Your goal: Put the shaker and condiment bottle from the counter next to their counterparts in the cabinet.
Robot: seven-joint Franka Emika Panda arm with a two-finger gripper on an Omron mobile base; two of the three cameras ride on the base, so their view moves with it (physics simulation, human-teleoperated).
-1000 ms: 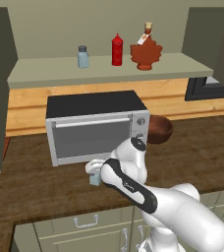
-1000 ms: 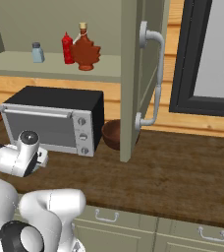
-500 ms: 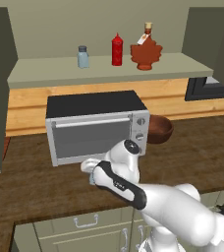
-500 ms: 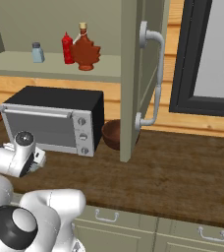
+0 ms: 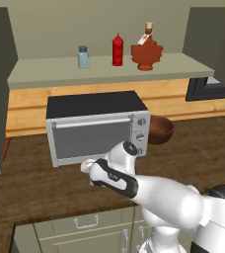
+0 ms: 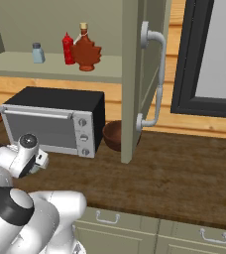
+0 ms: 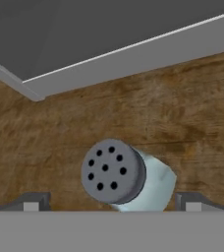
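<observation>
A pale-blue shaker (image 7: pixel 115 172) with a grey holed cap stands on the dark wood counter (image 7: pixel 182 118), just in front of the toaster oven. My gripper (image 7: pixel 111 205) hangs over it, open, with a fingertip on each side and not touching it. In the cabinet, on the pale shelf (image 5: pixel 45 74), stand its twin shaker (image 5: pixel 83 57), a red squeeze bottle (image 5: pixel 117 50) and the maple-leaf condiment bottle (image 5: pixel 146 52), which is right beside the red bottle. My hand (image 5: pixel 88 169) is low before the oven.
The silver toaster oven (image 5: pixel 97 126) sits close behind the hand. A brown bowl (image 5: pixel 160 129) is to its right. The open cabinet door (image 6: pixel 140 74) with its grey handle (image 6: pixel 157 79) juts out over the counter on the right. Drawers (image 5: pixel 85 225) run below the counter's front edge.
The hand has shifted slightly left in front of the toaster oven and the forearm has swung with it. The jaws have stayed open.
</observation>
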